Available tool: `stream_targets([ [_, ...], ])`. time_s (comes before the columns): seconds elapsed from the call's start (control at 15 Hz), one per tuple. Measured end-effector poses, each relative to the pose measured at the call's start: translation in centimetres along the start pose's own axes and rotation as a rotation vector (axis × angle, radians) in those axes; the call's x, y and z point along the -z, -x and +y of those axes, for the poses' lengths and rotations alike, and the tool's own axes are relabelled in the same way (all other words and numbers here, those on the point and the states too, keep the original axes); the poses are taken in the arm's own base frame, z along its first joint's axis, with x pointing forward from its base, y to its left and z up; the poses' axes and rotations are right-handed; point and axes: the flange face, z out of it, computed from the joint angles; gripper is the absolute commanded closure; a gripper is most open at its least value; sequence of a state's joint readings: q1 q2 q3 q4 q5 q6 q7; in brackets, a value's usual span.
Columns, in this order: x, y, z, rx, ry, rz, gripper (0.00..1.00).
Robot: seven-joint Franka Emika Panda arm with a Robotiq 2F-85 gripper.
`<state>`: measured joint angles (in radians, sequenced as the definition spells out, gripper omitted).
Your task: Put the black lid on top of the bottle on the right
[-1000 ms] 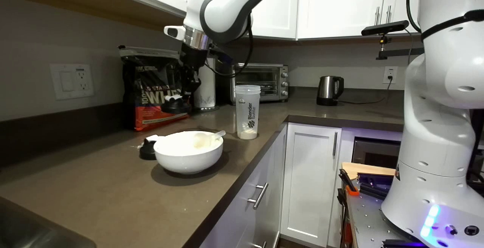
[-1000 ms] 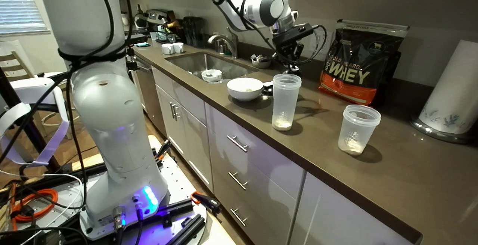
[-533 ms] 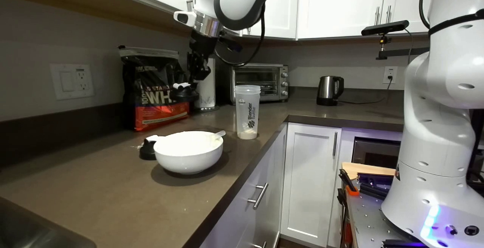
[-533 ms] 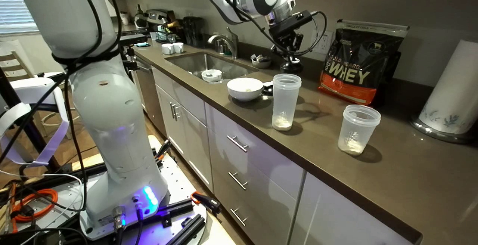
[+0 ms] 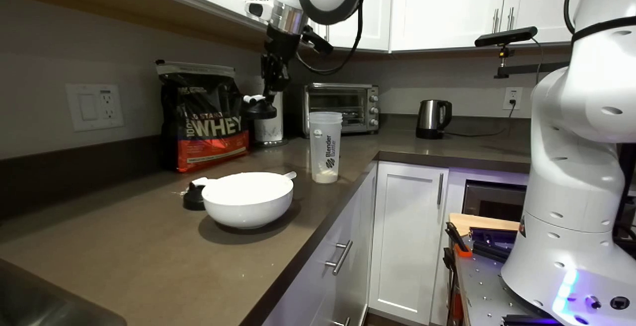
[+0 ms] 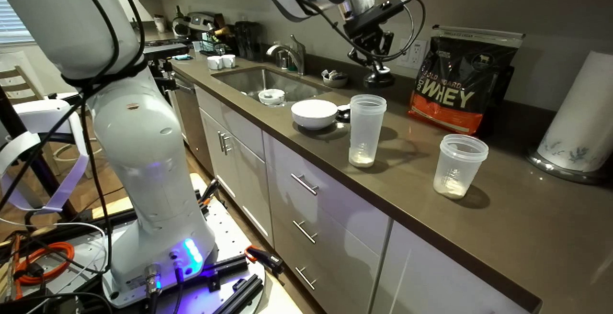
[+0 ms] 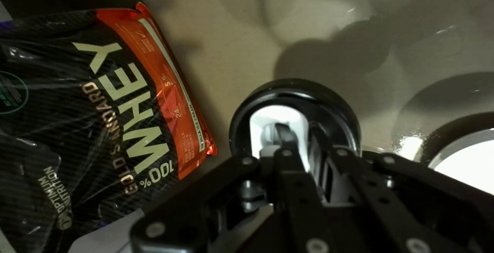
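Observation:
My gripper (image 7: 300,130) is shut on the black lid (image 7: 332,112), its fingers at the lid's white flip top (image 7: 276,115). In both exterior views the lid (image 5: 261,111) (image 6: 379,81) hangs in the air above the counter, roughly level, below the gripper (image 5: 271,93) (image 6: 377,62). The bottle (image 5: 325,149) is tall and translucent with dark print and powder at its bottom. It stands upright without a lid, and the bottle also shows in an exterior view (image 6: 366,129). The held lid is apart from it, mostly in front of the paper towel roll in an exterior view.
A shorter translucent cup (image 6: 459,165) with powder stands apart from the bottle. A white bowl (image 5: 247,202) stands beside another black lid (image 5: 194,197). A whey bag (image 5: 206,117) and paper towel roll (image 6: 579,117) stand toward the wall. Upper cabinets (image 5: 348,23) hang above.
My gripper has risen with the black lid, higher above the counter. In an exterior view it has also moved right, across the whey bag's front. Bottle and bowl stay put.

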<state>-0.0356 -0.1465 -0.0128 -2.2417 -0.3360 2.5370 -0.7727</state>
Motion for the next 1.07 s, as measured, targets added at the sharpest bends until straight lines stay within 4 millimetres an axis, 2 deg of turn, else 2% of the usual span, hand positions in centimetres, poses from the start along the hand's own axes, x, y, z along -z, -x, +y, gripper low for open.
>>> stream_targets([
  [0.6, 1.1, 3.1, 1.9, -0.084, 0.019, -0.03, 0.95],
  [1.07, 0.7, 7.7, 4.3, -0.225, 0.031, -0.064, 0.95],
])
